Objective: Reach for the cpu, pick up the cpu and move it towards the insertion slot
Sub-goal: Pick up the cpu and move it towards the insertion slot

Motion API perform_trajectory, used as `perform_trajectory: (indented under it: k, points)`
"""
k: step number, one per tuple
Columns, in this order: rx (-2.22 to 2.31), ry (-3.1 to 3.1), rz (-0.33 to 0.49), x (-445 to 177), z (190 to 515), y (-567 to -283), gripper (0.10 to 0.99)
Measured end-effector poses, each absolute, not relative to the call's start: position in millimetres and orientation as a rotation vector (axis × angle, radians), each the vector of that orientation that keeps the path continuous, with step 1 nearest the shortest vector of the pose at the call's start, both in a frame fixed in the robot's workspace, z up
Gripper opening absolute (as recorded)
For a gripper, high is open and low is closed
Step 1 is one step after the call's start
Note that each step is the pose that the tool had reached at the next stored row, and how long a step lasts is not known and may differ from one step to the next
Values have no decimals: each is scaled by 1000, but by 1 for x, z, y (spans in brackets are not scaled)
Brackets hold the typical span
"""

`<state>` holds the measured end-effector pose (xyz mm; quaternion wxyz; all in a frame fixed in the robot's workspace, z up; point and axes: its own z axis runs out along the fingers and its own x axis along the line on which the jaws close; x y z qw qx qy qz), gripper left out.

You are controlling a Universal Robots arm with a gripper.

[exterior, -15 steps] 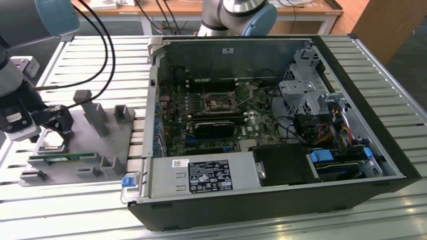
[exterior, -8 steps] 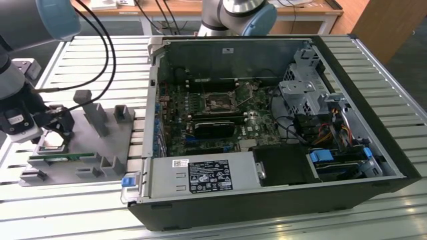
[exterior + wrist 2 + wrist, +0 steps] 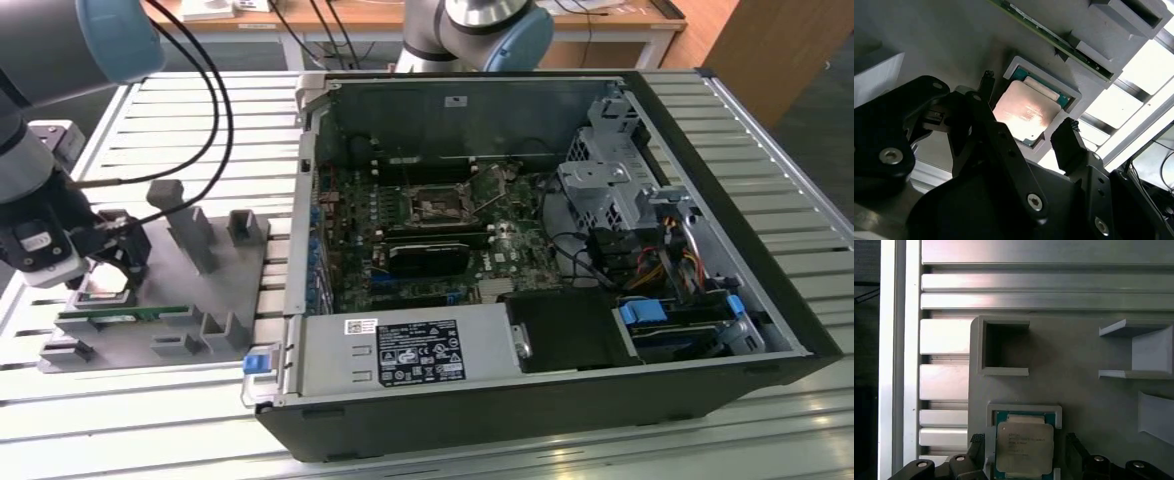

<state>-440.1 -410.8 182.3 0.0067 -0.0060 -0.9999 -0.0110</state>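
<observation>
In the exterior view the gripper [image 3: 114,268] hangs over the grey fixture [image 3: 200,300], well apart from the insertion slot [image 3: 438,205]. In both wrist views the cpu [image 3: 1026,112] lies in the fixture's square pocket, with the jaws apart on either side of it.

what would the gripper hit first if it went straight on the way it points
Probably the cpu, lying in the tray between the fingers of the open gripper; depth is unclear, so the fingers might touch the tray first.
</observation>
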Motion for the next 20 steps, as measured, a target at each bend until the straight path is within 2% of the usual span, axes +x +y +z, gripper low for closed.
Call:
perform_trajectory:
  k: [5,6,13,14,20]
  points:
    - [-19,-3128,-34,-440,181,-411,722]
    - [-19,-3128,-34,-440,181,-410,651]
    - [-19,-3128,-34,-440,180,-410,635]
    - [-19,-3128,-34,-440,180,-410,565]
    - [-19,-3128,-34,-440,180,-410,545]
